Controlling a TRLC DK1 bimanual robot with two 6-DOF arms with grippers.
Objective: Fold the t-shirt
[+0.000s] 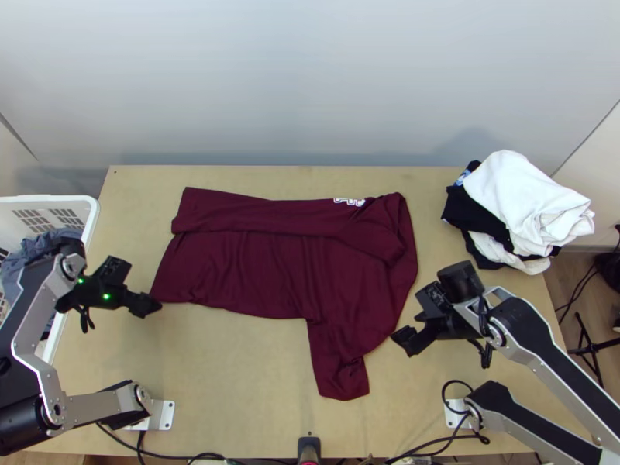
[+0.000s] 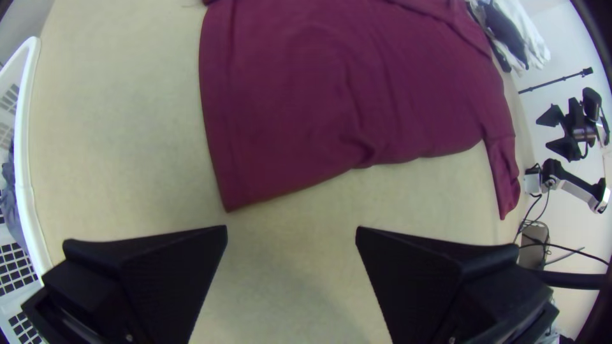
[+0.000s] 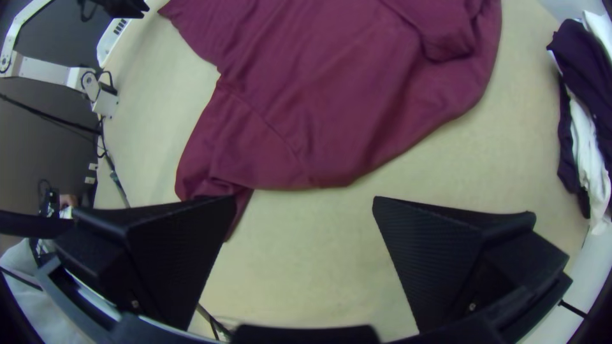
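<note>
Limp and probably light, the maroon t-shirt (image 1: pixel 271 267) lay on the counter (image 1: pixel 232 372), best pinched at hem corner (image 2: pixel 232 199) and sleeve (image 1: pixel 337 372); left end effector (image 2: pixel 291 229) and right end effector (image 3: pixel 305 199) gaped wide, empty.

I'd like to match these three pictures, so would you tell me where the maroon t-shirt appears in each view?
Top view: the maroon t-shirt lies mid-table, between the two tools.
Left wrist view: beyond the left tool, hem corner nearest.
Right wrist view: beyond the right tool, one sleeve reaching behind a finger.
Shared landmark: the pile of white and dark clothes.
</note>
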